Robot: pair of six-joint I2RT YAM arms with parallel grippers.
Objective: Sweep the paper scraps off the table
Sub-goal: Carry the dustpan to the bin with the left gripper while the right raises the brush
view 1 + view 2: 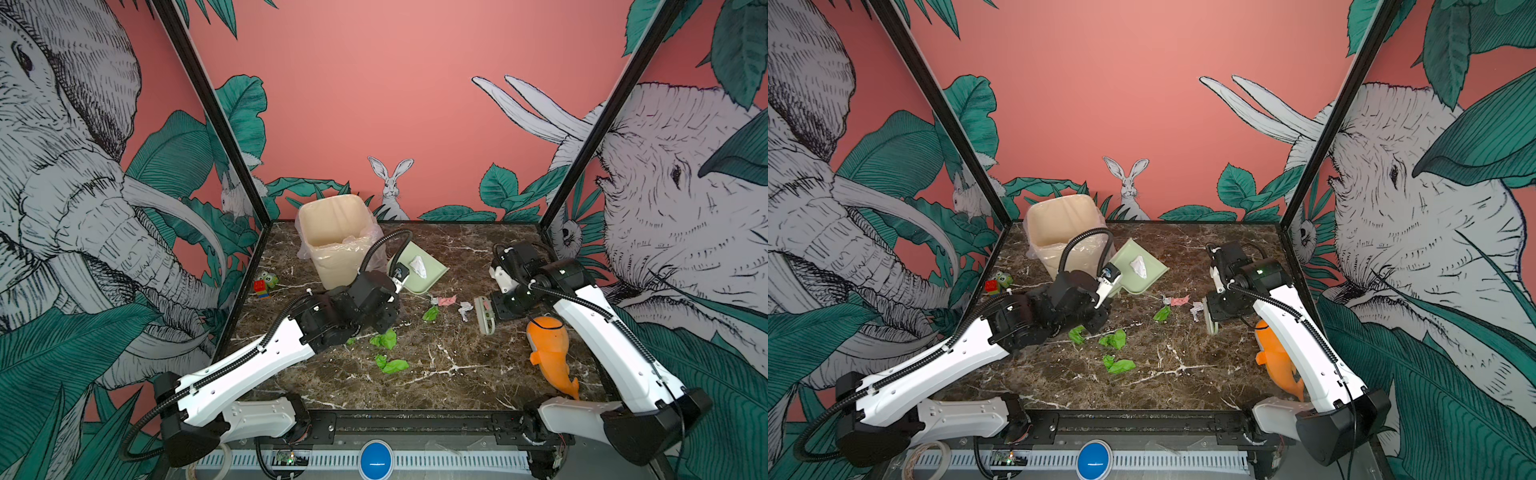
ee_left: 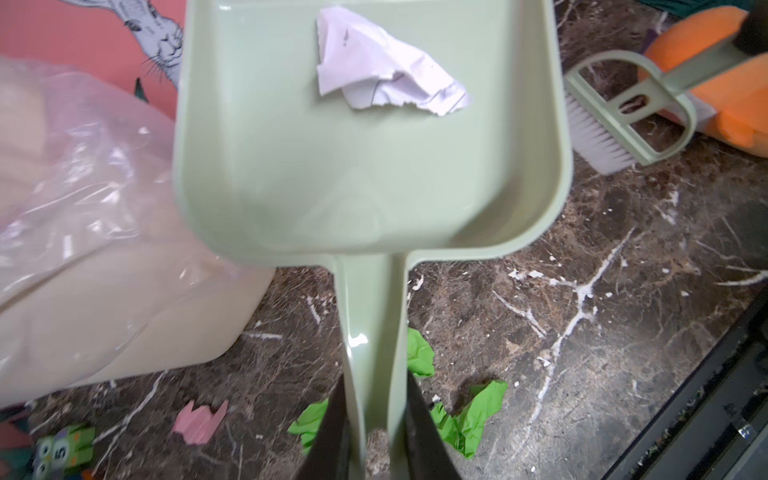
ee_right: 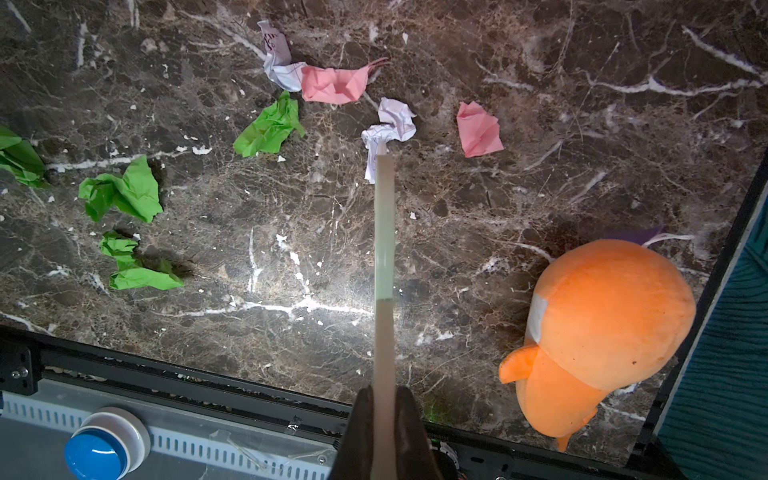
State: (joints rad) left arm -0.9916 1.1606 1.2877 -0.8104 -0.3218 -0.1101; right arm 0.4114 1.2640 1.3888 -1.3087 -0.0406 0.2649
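Note:
My left gripper (image 2: 375, 380) is shut on the handle of a pale green dustpan (image 1: 432, 276) (image 2: 374, 174), held above the table (image 1: 457, 374) beside the bin. One white paper scrap (image 1: 418, 266) (image 2: 386, 79) lies in the pan. My right gripper (image 3: 384, 390) is shut on a pale green brush (image 1: 484, 316) (image 3: 384, 232), whose far end meets a white scrap (image 3: 392, 124). Loose paper scraps lie mid-table: green ones (image 1: 384, 340) (image 1: 392, 365) (image 3: 270, 126), pink ones (image 1: 446, 300) (image 3: 478, 129) and another white one (image 3: 278, 58).
A cream bin (image 1: 332, 237) with a clear plastic liner stands at the back left. An orange plush fish (image 1: 548, 353) lies at the right, close to my right arm. Red-and-green toy blocks (image 1: 264, 284) sit at the left edge. A black frame borders the table.

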